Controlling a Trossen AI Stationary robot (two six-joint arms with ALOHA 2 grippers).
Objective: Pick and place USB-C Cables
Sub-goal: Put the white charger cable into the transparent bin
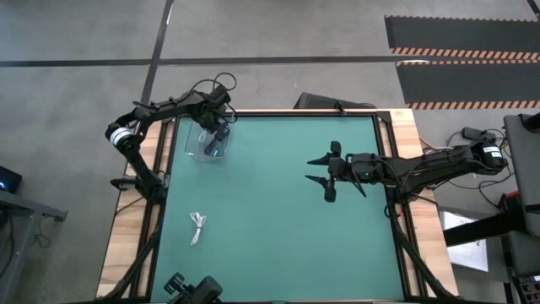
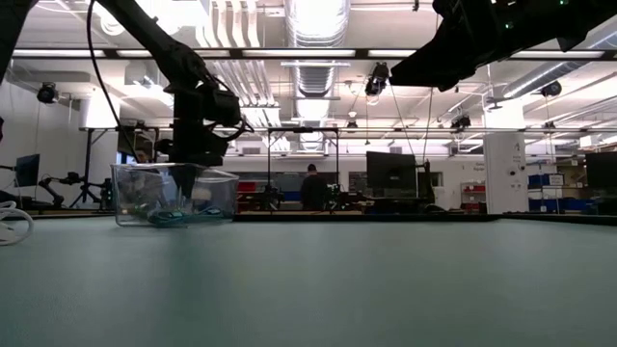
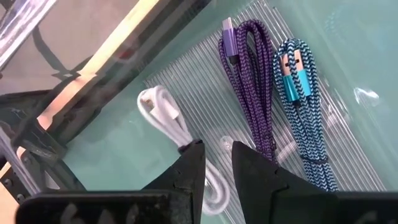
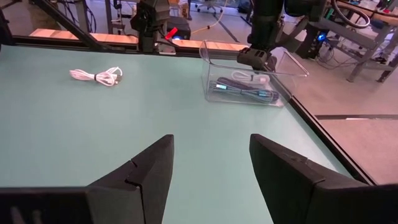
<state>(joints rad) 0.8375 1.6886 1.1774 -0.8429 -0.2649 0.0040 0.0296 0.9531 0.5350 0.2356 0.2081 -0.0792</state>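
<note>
- Clear plastic makes up the bin [image 1: 196,149] at the table's far left corner, and the left gripper [image 1: 221,133] hangs right over it.
- Three cables lie inside, seen from the left wrist: a white cable [image 3: 177,124], a purple cable [image 3: 252,93] and a teal cable [image 3: 298,93], side by side on the ribbed floor.
- Left fingers [image 3: 189,168] stand close together with only a narrow gap between them, and nothing is held; the white cable passes just under their tips.
- One more cable, the loose white cable [image 1: 197,226], lies on the green table [image 1: 278,219] near the left front, well apart from the bin.
- Right gripper [image 1: 332,171] waits over the middle right of the table, fingers half open and empty.
- My reading: the bin drop looks done, so the loose white cable is the last one to fetch.
- To do it well, lift straight up first so the fingers clear the bin wall and do not snag the white cable below them.
- Then open wide, come down across the bundle's middle, and close on all its strands at once.
</note>
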